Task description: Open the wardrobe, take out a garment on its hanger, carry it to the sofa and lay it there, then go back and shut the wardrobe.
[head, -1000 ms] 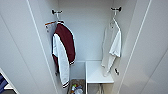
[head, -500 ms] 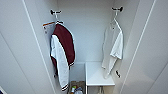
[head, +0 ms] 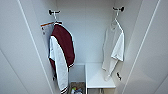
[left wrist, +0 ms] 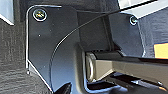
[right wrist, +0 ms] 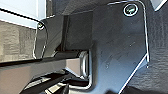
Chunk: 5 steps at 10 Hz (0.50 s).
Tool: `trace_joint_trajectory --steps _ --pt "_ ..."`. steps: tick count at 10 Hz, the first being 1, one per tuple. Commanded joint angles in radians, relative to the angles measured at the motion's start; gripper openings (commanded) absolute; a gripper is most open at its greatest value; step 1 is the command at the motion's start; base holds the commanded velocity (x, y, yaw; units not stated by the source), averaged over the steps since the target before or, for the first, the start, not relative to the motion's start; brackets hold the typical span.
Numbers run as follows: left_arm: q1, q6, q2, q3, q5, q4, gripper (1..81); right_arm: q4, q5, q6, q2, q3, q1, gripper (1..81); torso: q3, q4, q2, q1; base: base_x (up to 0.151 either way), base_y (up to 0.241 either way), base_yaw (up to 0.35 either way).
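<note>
the wardrobe (head: 85, 37) stood open, its white doors swung wide to either side in the head view. inside, the white garment (head: 113, 47) hung on its whitish hanger (head: 115, 22) from a black hook (head: 118, 9) on the right inner wall, its hem drooping to just above a white shelf (head: 98, 76). on the opposite wall hung a maroon jacket with white sleeves (head: 61, 56), well apart from the garment. the garment looked light and limp, likely to sag and swing once lifted, so the cloth itself offered a poor hold; the stiffer hanger near its neck, just under the hook, seemed the sounder place to grip, lifting up and off the hook. whether either pincer was released or clenched could not be told from the wrist views.
</note>
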Motion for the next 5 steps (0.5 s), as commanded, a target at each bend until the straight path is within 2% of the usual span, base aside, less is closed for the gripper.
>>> trace_joint_trajectory --steps 1,5 --pt "-0.032 0.002 -0.002 0.008 0.064 -0.003 81.1 0.001 -0.061 -0.005 -0.014 -0.001 0.035 81.1 0.000 0.000 0.000 0.000 0.070 0.000 0.000" --pt "-0.032 0.002 -0.002 0.008 0.064 -0.003 81.1 0.001 -0.061 -0.005 -0.014 -0.002 0.032 81.1 0.000 0.000 0.000 0.000 0.071 0.000 0.000"
